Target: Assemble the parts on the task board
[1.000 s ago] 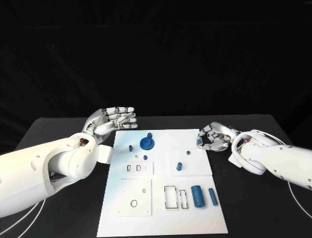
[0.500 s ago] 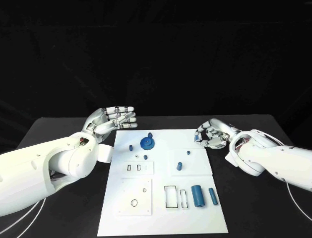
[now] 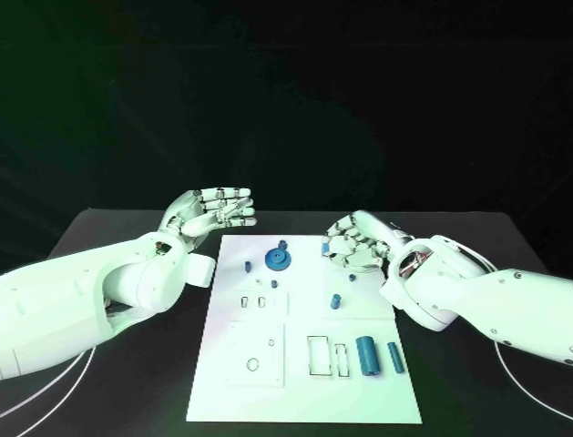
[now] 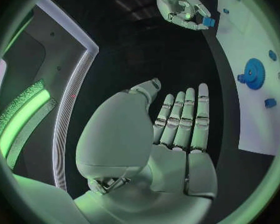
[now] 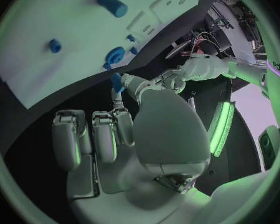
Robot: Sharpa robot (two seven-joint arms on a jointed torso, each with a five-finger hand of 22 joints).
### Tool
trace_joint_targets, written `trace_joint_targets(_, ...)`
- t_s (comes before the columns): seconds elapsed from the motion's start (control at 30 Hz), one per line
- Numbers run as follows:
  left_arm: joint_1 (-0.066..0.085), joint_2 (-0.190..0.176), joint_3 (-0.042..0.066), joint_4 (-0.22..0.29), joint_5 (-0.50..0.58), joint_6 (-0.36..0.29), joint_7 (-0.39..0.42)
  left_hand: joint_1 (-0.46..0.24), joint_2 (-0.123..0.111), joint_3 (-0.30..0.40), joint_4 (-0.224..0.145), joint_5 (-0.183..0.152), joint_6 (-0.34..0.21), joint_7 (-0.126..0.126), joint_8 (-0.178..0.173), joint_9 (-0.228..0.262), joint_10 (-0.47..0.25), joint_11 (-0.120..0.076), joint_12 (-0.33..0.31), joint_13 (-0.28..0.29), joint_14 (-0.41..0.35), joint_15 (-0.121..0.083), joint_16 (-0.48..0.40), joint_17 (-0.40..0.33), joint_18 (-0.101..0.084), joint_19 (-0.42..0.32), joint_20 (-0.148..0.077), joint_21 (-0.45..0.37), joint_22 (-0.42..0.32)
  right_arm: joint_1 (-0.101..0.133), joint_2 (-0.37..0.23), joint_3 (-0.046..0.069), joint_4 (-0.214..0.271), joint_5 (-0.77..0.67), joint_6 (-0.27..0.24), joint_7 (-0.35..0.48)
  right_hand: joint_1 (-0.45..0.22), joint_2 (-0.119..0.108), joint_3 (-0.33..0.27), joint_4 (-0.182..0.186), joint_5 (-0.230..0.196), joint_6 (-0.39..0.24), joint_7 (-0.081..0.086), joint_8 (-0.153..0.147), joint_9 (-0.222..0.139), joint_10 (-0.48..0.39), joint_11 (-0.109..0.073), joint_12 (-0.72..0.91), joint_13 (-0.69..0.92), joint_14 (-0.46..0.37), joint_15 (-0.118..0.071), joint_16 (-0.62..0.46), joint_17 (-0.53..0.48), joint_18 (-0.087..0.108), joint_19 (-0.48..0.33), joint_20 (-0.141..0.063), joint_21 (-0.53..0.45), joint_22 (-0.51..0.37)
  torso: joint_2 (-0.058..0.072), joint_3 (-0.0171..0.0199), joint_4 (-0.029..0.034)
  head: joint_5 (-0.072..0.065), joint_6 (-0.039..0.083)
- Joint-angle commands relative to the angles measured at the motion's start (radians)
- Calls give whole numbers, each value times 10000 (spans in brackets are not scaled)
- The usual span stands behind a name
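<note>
Head view: your right hand point(image 3: 356, 244) pinches a small blue part point(image 3: 325, 247) over the board's point(image 3: 365, 282) upper right edge. It looks light, stiff and slick, so grip its sides. Your left hand point(image 3: 211, 211), spread and holding nothing, sits upper left, off the board. The gear point(image 3: 279, 259) stands close by.

Left wrist view: the part point(image 4: 209, 21) shows at the top, pinched.

Right wrist view: fingertips point(image 5: 117, 100) close on the part point(image 5: 116, 80) mid-frame.
</note>
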Motion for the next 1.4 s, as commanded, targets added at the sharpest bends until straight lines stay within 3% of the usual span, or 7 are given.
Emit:
trace_joint_targets(0.03, 4, 43, -1, -81, 35, 176, 51, -92, -7, 32, 1, -31, -74, 629, 57, -13, -35, 14, -36, -3, -75, -21, -69, 15, 114, -14, 10, 51, -7, -83, 244, -20, 253, -863, -175, -895, -2, 82, 64, 22, 60, 59, -34, 86, 58, 13, -56, 22, 943, 971, -71, 65, 2310, -100, 563, -53, 22, 2101, -101, -37, 15, 147, -120)
trace_joint_targets(0.17, 1, 81, -11, -207, 35, 173, 48, -92, -7, 32, 1, -31, -74, 629, 57, -13, -35, 14, -36, -3, -75, -21, -69, 15, 114, -14, 10, 51, -7, -264, 751, -63, 420, -1406, -127, -1263, -9, 94, 80, 14, 59, 57, -37, 98, 63, 0, -60, 5, 925, 969, -74, 62, 2299, -101, 566, -56, 25, 2104, -176, -75, -11, 277, -215)
trace_joint_targets(0.43, 0, 139, -19, -327, 35, 171, 39, -99, -7, 40, -2, -32, -71, 628, 62, -12, -28, 13, -35, -2, -70, -23, -69, 21, 115, -15, 10, 55, -7, -748, 1570, -124, 302, -2084, -162, -1596, -82, 69, 85, 10, 47, 27, -35, 120, 73, 8, -60, 5, 929, 958, -79, 48, 2248, -88, 535, -63, -22, 2070, -228, -125, -28, 443, -375)
trace_joint_targets(0.67, 1, 151, -20, -344, 35, 163, 29, -105, -7, 46, -5, -33, -67, 628, 67, -11, -22, 12, -34, 0, -66, -24, -69, 26, 115, -15, 10, 57, -7, -1126, 2128, -148, -100, -2368, -58, -1721, -103, 42, 86, -6, 45, 9, -35, 127, 76, -3, -61, -10, 914, 957, -80, 46, 2242, -82, 523, -65, -41, 2055, -196, -112, -26, 497, -391)
trace_joint_targets(0.87, 2, 191, -20, -356, 35, 173, 9, -105, -7, 46, -5, -33, -67, 628, 67, -11, -22, 12, -34, 0, -66, -24, -69, 26, 115, -15, 10, 57, -7, -1294, 2440, -165, -316, -2499, 71, -1793, -134, 9, 86, -21, 43, -10, -32, 136, 79, 0, -60, -10, 917, 957, -82, 46, 2243, -83, 525, -68, -40, 2057, -198, -114, -23, 504, -413)
trace_joint_targets(1.4, 2, 227, -21, -374, 36, 196, -21, -121, -9, 57, -9, -35, -64, 628, 74, -10, -12, 11, -33, 1, -63, -24, -71, 35, 115, -17, 10, 61, -7, -1558, 2786, -206, -773, -2600, 235, -1993, -293, -45, 89, -2, 39, -87, -11, 155, 82, -18, -43, -38, 896, 951, -72, 37, 2215, -69, 491, -68, -94, 2020, -187, -92, -14, 580, -497)
